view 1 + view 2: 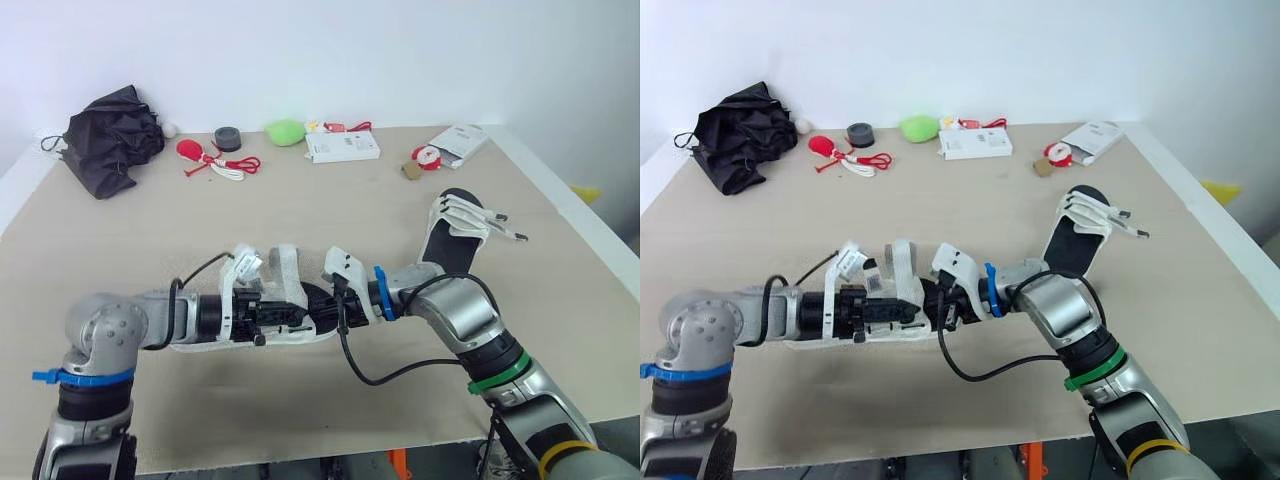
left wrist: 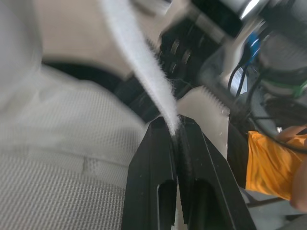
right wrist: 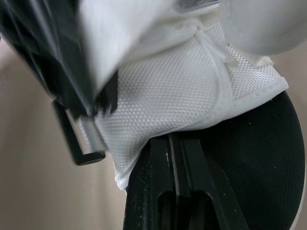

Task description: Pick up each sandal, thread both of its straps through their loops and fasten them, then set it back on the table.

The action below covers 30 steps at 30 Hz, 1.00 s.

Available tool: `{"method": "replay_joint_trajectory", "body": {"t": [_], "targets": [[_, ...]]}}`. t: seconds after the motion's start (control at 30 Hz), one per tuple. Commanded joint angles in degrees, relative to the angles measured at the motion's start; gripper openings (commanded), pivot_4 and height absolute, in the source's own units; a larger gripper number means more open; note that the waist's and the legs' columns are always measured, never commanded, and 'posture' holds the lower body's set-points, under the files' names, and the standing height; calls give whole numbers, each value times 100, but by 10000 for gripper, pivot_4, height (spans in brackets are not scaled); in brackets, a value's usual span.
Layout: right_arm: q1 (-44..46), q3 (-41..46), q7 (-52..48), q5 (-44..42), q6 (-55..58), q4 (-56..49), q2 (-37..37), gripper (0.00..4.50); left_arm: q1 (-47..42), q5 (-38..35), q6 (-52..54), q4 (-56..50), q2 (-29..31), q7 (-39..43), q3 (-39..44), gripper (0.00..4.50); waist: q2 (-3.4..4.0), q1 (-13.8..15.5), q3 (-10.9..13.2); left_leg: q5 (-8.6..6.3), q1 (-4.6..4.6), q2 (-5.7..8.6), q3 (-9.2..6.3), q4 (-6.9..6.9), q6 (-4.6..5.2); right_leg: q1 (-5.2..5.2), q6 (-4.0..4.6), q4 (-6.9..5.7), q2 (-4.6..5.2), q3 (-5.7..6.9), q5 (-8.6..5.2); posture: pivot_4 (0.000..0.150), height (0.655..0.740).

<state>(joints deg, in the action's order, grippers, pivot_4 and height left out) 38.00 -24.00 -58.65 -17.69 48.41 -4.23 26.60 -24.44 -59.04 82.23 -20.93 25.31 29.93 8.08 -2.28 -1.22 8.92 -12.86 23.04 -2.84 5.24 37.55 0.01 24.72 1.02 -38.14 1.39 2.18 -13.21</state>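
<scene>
tabletop point(image 1: 120, 230) of pale beige carries everything. black crumpled bundle point(image 1: 112, 140) sits at its far left corner; what it is stays unclear. held sandal point(image 1: 288, 268), white mesh on a black sole, is at the middle of the near edge, between the two arms, which cover much of it. whether it rests on the tabletop or hangs just above it is hard to make out. second sandal point(image 1: 450, 245) lies well apart toward the right edge, its straps loose and splayed. white box point(image 1: 342, 147) and green lump point(image 1: 285, 131) lie along the far edge. left gripper point(image 2: 175, 129) is clenched on a white strap point(image 2: 139, 62) of the held sandal, the strap's end pinched at the fingertips. right gripper point(image 3: 178, 139) is pressed closed on the held sandal's mesh side, where it meets the sole. dark wire loop point(image 3: 76, 143) hangs just beside it, partly blurred.
</scene>
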Motion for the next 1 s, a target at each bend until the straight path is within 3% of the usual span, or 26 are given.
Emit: {"method": "replay_joint_trajectory", "body": {"t": [0.03, 0.2, 0.33, 0.7, 1.0], "targets": [[-46, -81, 1, 31, 43, 55, -8, 0, 43, 28, -130, -208, -85, -149, -178, 501, 0, -1, 0, 0, -1, 1, 0, 0, 0, 0, 0, 0, 0, -2, 1, 1500, 7400], [-82, -63, 18, 19, 73, 3, 20, 0, 219, 470, -597, -103, -11, -207, -512, 501, 1, 2, -1, 0, -1, 3, -1, -2, 0, -1, 4, 0, -1, -1, -1, 1500, 7400], [-124, -52, 34, 11, 106, -49, 54, 0, 82, 176, -293, -2, -160, -371, -387, 501, 1, 16, -1, 1, -10, 7, -1, 0, 2, -16, -2, 2, 8, 1, 2, 1500, 7400], [-72, -59, 40, 29, 80, 19, 1, 0, -146, -29, 98, 238, 376, 398, -880, 501, 1, 4, -1, -7, -21, 6, -5, -12, -4, -27, 10, 10, 2, 4, -10, 1500, 7400], [-104, -18, 53, 23, 101, -28, 29, 0, -173, 968, -1093, 299, 827, 1088, -1768, 501, 1, 10, -1, -12, -25, 6, -7, -17, -10, -28, 15, 10, 2, 6, -19, 1500, 7400]]}}
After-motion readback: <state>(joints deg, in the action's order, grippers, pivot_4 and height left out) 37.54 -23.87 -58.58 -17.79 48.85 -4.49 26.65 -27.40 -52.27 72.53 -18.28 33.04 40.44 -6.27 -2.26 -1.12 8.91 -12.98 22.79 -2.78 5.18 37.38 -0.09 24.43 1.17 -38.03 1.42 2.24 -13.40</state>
